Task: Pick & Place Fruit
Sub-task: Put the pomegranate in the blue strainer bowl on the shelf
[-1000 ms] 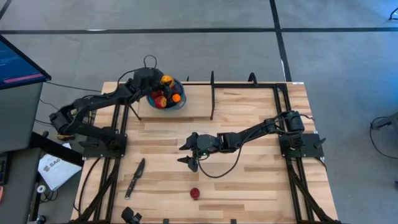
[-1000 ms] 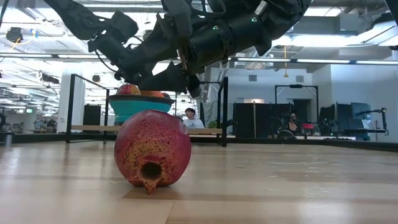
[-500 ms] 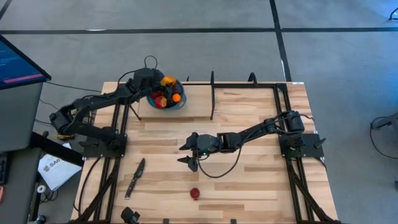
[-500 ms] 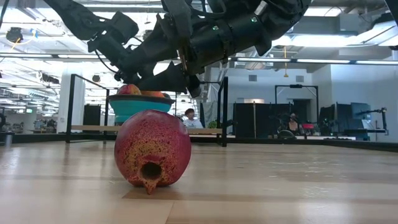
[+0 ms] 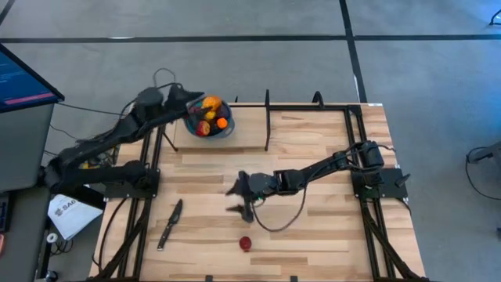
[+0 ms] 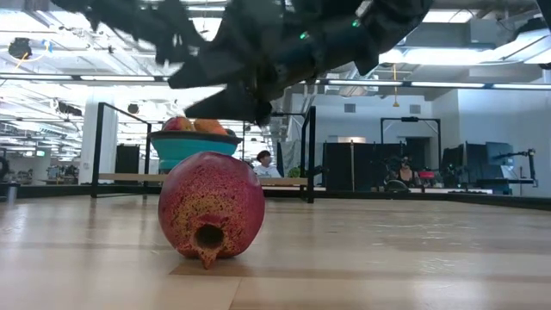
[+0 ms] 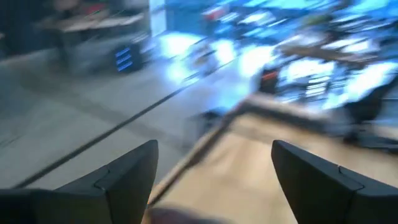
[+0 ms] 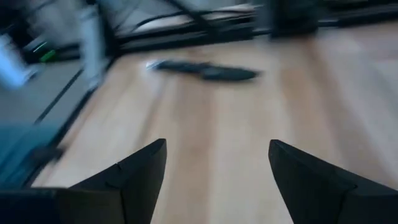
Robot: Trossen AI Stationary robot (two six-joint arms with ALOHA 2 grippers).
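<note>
A speckled red fruit (image 5: pixel 246 244) rests alone on its side near the table's near edge, and it fills the foreground of the low view (image 6: pixel 212 207). Several yellow, orange and red fruits (image 5: pixel 207 117) lie piled in the blue bowl (image 5: pixel 227 131) at the far left. My right gripper (image 5: pixel 235 200) hovers open above the table's middle, just beyond the red fruit; its wrist view (image 8: pixel 217 146) shows bare wood between the fingers. My left gripper (image 5: pixel 186 99) hangs open at the bowl's far-left rim, with nothing between its fingers (image 7: pixel 214 146).
A slim dark knife (image 5: pixel 170 223) lies near the table's left edge, to the left of the red fruit, and shows in the right wrist view (image 8: pixel 205 71). Black metal uprights (image 5: pixel 268 117) stand along the far edge. The table's right half is bare wood.
My left gripper has risen at the bowl's rim, quickly, leaving the fruits in the bowl. My right gripper has moved a little toward the near edge, closer to the red fruit. The red fruit has not moved.
</note>
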